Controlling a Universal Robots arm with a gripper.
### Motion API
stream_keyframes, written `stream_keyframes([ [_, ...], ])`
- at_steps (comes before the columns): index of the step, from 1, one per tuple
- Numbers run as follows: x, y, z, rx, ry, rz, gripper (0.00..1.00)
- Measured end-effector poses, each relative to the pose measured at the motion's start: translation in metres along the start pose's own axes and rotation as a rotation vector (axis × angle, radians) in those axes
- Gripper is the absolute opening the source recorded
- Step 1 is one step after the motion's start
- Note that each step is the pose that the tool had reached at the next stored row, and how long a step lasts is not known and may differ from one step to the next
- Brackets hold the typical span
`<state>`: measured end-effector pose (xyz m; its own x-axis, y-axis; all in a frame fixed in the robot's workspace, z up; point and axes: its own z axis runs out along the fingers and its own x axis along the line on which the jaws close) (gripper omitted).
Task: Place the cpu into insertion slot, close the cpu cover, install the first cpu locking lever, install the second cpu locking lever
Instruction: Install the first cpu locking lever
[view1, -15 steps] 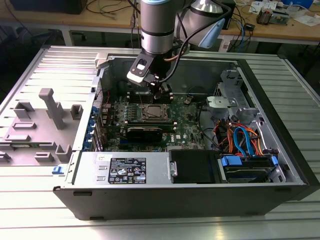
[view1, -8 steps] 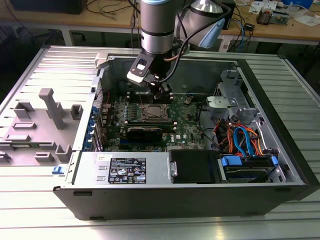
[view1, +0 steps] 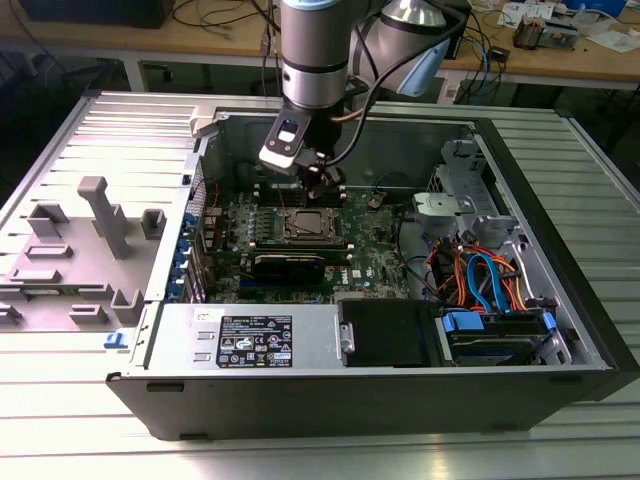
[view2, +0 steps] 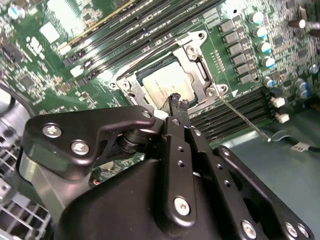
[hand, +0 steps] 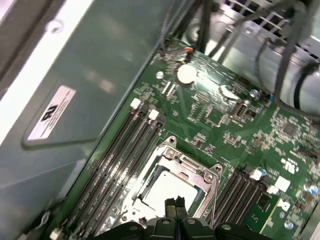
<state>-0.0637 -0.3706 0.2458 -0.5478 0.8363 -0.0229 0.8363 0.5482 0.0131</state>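
1. in the exterior view, the arm reaches down into the open computer case (view1: 560, 330) lying on the ribbed surface (view1: 90, 420). its gripper (view1: 325, 188) hangs just above the insertion slot (view1: 305, 225), a little above the frame's centre.
2. in both wrist views we see the fingers (view2: 173, 100) pressed together with nothing between them, their tips poised over the cpu (view2: 165, 82).
3. the cpu lies flat inside the insertion slot, dull silver top upward. the cpu cover (view2: 197, 62) appears to be down around it, the chip showing through its square window.
4. what matters here is where the thin locking lever (view2: 245, 120) lies. in the second wrist view it starts beside one corner of the socket and its long axis slants away across the black memory slots (view2: 240, 107). it looks to us unlatched.
5. the fingertips sit over the chip's near edge, close to the lever's hinge end and well apart from its free end.
6. we judge the chip seated, the cover closed and the levers not yet secured.
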Motion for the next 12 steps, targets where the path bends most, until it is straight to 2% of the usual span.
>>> stream_keyframes([
  [3,0.0000,0.0000,-0.0016,-0.0004,0.0003,-0.017,0.11],
  [5,-0.0001,0.0001,-0.0066,-0.0005,0.0002,-0.020,0.11],
  [6,-0.0002,0.0001,-0.0099,-0.0005,0.0003,-0.021,0.11],
  [7,-0.0005,0.0002,-0.0222,-0.0006,0.0003,-0.031,0.11],
  [10,-0.0005,0.0003,-0.0230,-0.0029,0.0017,-0.131,0.11],
  [12,-0.0005,0.0003,-0.0230,-0.0038,0.0021,-0.168,0.11],
])
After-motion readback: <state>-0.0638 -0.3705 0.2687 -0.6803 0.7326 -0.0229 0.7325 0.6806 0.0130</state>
